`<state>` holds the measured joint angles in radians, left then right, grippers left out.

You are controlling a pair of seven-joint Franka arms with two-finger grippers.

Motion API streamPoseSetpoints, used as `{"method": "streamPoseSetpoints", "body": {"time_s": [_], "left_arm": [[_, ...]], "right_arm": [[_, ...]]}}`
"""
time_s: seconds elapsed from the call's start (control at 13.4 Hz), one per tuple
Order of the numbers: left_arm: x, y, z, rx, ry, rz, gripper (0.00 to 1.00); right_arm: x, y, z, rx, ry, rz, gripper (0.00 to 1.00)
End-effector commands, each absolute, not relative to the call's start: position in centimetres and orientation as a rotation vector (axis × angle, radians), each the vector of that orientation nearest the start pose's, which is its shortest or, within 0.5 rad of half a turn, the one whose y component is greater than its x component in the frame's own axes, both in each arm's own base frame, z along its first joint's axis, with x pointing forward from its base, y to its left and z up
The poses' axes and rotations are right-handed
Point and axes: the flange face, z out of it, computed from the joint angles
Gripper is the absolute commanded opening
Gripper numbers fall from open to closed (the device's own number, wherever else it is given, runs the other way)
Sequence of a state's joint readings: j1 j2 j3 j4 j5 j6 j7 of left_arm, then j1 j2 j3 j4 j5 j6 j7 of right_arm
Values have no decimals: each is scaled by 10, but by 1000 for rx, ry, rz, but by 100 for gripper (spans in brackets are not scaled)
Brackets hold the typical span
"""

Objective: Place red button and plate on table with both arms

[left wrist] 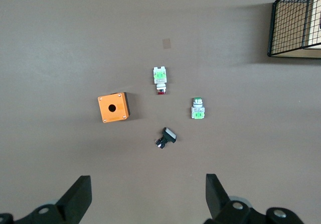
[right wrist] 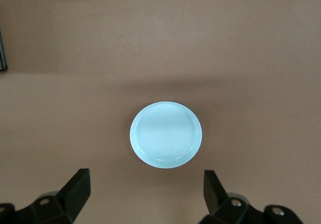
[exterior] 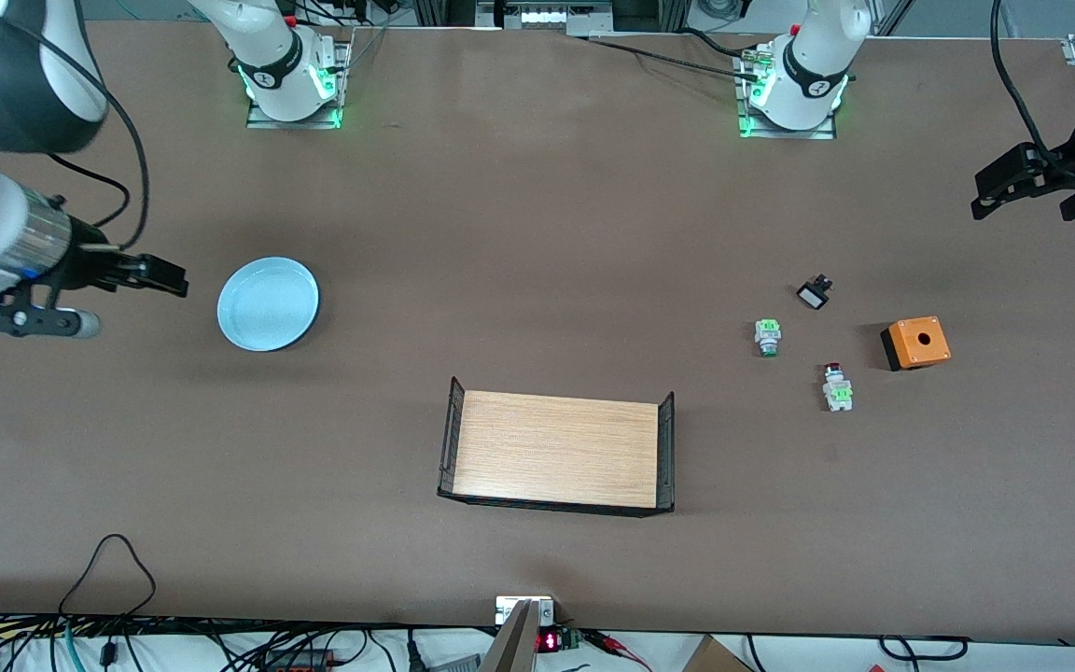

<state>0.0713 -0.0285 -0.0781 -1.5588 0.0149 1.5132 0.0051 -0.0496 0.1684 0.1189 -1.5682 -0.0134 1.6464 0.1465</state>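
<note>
The red button (exterior: 836, 385) lies on the brown table (exterior: 537, 233) toward the left arm's end, red cap pointing away from the front camera; the left wrist view shows the red button (left wrist: 160, 79) too. My left gripper (exterior: 1013, 187) hangs open and empty over that end's edge, well apart from it; its own view shows the left gripper (left wrist: 148, 194) with only bare table between wide jaws. The pale blue plate (exterior: 268, 303) rests flat toward the right arm's end. My right gripper (exterior: 160, 278) hovers open beside it, and in its view the right gripper (right wrist: 145, 191) stands short of the plate (right wrist: 166, 134).
A green-capped button (exterior: 767, 336), a small black switch (exterior: 815, 293) and an orange box with a hole (exterior: 915, 343) lie around the red button. A light-wood tray with black wire ends (exterior: 556, 453) sits mid-table, nearer the front camera.
</note>
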Motion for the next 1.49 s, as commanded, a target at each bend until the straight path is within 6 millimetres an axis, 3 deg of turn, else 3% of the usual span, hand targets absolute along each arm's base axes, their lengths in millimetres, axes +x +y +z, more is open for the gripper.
{"method": "streamPoseSetpoints", "body": {"time_s": [0.0, 0.22, 0.37, 0.67, 0.89, 1.42], "left_arm": [[540, -4, 647, -3101, -4, 33, 100], [540, -4, 647, -3101, -4, 33, 100], [540, -4, 647, -3101, -4, 33, 100], [540, -4, 647, -3101, -4, 33, 100], [540, -4, 647, -3101, -4, 33, 100], [540, -4, 647, -3101, -4, 32, 100]], "right_arm": [[606, 11, 569, -3177, 180, 110, 100], [604, -32, 585, -3194, 92, 70, 100], [595, -47, 590, -3190, 117, 103, 100], [587, -43, 588, -3181, 170, 53, 100], [565, -45, 584, -3169, 114, 45, 100], [569, -39, 602, -3173, 98, 37, 100]]}}
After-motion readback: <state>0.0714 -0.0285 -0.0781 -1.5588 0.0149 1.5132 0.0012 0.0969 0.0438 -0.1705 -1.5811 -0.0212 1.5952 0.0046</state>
